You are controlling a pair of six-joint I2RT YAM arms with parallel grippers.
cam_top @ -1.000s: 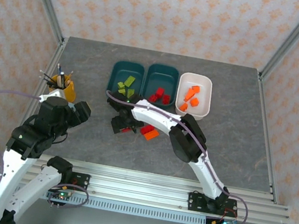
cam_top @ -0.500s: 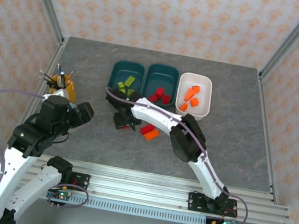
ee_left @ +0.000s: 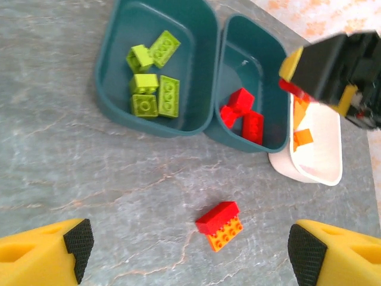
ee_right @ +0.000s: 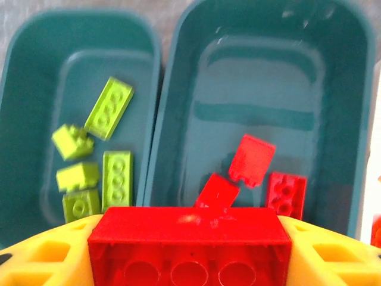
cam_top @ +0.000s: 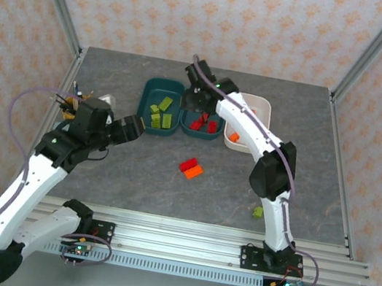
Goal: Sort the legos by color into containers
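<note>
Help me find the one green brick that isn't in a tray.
On the grey marbled tabletop, look to the near right, beside the white robot arm. A small lime green plastic brick lies there alone; the other green bricks sit in the leftmost dark teal tray.

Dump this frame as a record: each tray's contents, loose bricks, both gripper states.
left teal tray: five lime green bricks
middle teal tray: three red bricks
white tray: orange bricks, partly hidden by the right arm; count unclear
right gripper: shut on held red brick, raised above the trays
left gripper: open, nothing held, over the table
loose: loose red brick touching loose orange brick; stray lime green brick near the right arm's base
</note>
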